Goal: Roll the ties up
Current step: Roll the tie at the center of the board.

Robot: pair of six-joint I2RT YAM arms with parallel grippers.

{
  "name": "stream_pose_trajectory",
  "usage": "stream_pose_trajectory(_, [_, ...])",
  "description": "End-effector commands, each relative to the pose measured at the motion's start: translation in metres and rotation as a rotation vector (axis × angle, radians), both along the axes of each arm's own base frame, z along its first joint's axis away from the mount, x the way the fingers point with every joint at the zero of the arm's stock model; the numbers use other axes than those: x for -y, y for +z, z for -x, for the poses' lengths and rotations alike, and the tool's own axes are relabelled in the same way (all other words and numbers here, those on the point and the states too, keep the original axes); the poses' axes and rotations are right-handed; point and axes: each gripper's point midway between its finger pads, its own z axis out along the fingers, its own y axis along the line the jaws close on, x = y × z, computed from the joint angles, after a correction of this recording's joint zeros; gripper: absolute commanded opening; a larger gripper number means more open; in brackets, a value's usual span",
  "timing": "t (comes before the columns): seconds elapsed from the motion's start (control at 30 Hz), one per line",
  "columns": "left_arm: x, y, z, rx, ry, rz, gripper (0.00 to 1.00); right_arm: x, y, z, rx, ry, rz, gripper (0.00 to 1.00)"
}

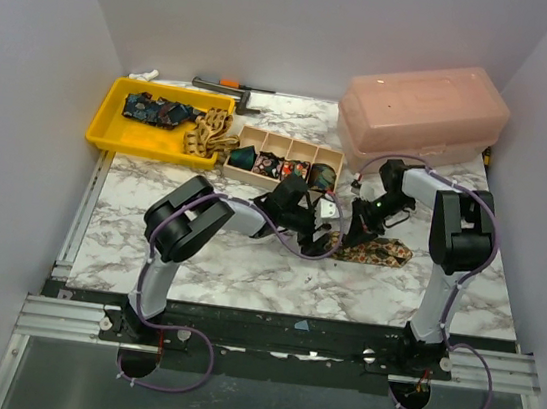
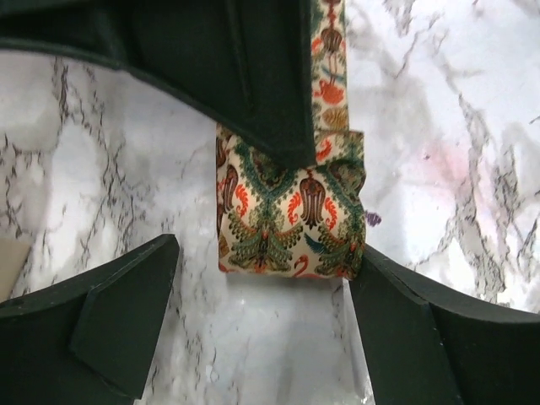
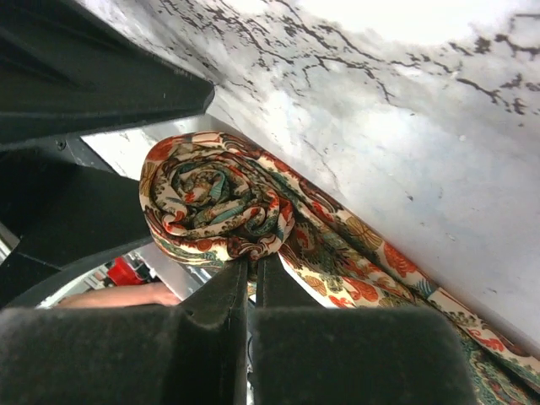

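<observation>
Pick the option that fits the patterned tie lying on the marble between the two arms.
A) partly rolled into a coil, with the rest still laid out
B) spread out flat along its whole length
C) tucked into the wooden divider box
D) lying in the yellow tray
A: the right wrist view shows the tie wound into a spiral coil at one end, with the rest of it running off flat along the marble table.

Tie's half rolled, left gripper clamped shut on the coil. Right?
Not quite. The left gripper is open: in the left wrist view its fingers stand either side of the tie, one well clear of the coil. The tie is half rolled, as you say.
</observation>
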Motion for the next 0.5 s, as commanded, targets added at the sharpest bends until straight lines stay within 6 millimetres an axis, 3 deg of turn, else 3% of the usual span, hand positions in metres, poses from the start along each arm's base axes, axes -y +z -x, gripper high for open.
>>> stream_pose_trajectory(0.0, [0.024, 0.026, 0.001, 0.050, -0.086, 0.167, 0.83, 0.040, -0.058, -0.019, 0.122, 0.068, 0.245, 0.00])
stream_pose_trajectory(0.13, [0.032, 0.032, 0.011, 0.065, -0.138, 0.243, 0.84, 0.049, -0.070, -0.014, 0.117, 0.077, 0.299, 0.00])
stream_pose_trajectory(0.27, [0.036, 0.021, 0.018, 0.068, -0.140, 0.257, 0.84, 0.056, -0.078, -0.008, 0.098, 0.080, 0.335, 0.00])
stream_pose_trajectory(0.47, [0.045, -0.001, 0.013, 0.049, -0.091, 0.226, 0.69, 0.057, -0.085, -0.010, 0.111, 0.077, 0.371, 0.00])
